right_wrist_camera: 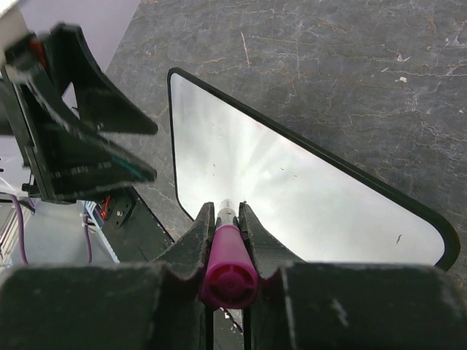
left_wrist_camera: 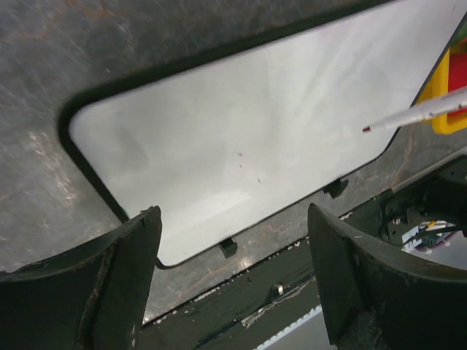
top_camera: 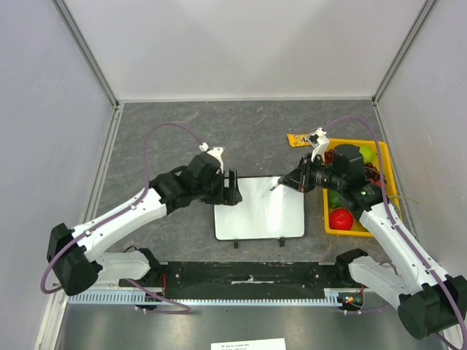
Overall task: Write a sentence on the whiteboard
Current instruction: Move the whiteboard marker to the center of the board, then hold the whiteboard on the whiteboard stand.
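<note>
Whiteboard [top_camera: 259, 209]: right pincer [right_wrist_camera: 226, 208] clamps pink marker [right_wrist_camera: 228, 267] over it; left pincer [left_wrist_camera: 233, 213] spread wide, empty.

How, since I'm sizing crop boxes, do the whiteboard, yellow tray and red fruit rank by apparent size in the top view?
1. whiteboard and yellow tray, about alike, tray partly covered: unranked.
2. red fruit.

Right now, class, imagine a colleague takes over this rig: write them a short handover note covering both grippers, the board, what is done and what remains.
Left gripper: open, holding nothing, at the left edge of the whiteboard.
Right gripper: shut on the pink marker, tip over the far right part of the board; contact cannot be told.
Done: marker gripped and aimed. The board is blank apart from a few specks.
Left: write the whole sentence.
</note>
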